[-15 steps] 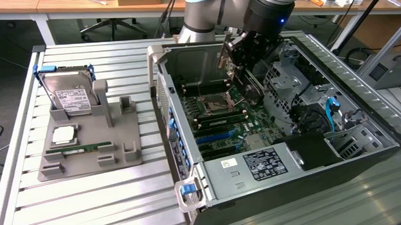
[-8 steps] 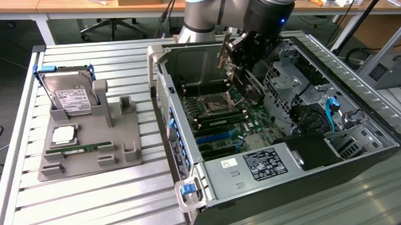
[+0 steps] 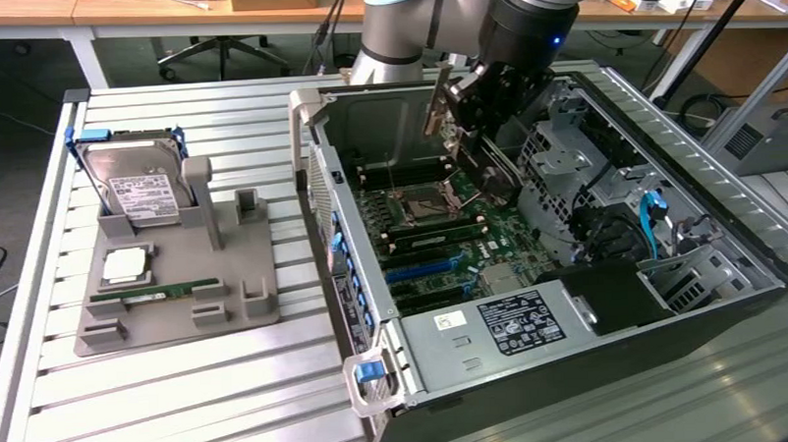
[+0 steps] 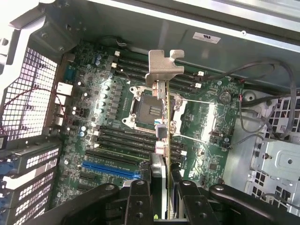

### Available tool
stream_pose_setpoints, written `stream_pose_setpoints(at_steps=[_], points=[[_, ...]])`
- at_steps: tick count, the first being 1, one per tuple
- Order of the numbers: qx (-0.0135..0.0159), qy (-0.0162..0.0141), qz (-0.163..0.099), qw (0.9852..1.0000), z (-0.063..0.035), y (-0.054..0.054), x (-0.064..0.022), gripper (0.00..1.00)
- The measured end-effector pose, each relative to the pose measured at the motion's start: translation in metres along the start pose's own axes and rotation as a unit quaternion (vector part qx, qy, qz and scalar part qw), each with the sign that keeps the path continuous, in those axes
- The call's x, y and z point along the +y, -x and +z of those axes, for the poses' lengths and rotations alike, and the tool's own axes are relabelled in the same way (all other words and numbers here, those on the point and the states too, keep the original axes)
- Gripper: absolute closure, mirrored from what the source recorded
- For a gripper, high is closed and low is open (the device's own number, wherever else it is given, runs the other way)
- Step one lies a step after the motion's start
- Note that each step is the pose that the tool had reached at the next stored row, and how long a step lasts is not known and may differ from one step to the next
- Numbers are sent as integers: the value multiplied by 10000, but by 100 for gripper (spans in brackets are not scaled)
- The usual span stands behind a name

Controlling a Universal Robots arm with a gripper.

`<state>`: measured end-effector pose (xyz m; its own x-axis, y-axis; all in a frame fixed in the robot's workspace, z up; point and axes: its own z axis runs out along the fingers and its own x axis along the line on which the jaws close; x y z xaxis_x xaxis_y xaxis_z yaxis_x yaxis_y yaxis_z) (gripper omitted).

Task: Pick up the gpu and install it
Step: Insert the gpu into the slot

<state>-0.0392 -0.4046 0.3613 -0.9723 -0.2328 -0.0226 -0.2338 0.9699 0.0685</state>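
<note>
The gpu [image 3: 468, 152] hangs edge-down over the open computer case [image 3: 749, 258], its silver end bracket [image 3: 436, 102] pointing toward the case's rear wall. My gripper [image 3: 493, 119] is shut on the card's upper edge. In the wrist view the gpu [image 4: 168, 117] appears edge-on as a thin vertical line with the bracket [image 4: 161, 68] at its far end, and it is pinched between the black fingers [image 4: 157, 180] of my gripper [image 4: 167, 187]. It hovers above the CPU socket [image 4: 150, 110], clear of the motherboard. A blue expansion slot [image 4: 110, 168] lies off to one side of the card.
On the exterior view's left, a grey fixture [image 3: 173, 278] carries a hard drive [image 3: 137, 186], a RAM stick [image 3: 154, 290] and a CPU [image 3: 124, 265]. Inside the case are a power supply [image 3: 503, 325], drive cages [image 3: 589, 165] and loose cables [image 4: 276, 93].
</note>
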Motion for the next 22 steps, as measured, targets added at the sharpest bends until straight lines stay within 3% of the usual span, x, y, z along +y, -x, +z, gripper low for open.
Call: stream_pose_setpoints(at_steps=[22], points=[[31, 10, -451, 9990, 2, 0, 0, 73]])
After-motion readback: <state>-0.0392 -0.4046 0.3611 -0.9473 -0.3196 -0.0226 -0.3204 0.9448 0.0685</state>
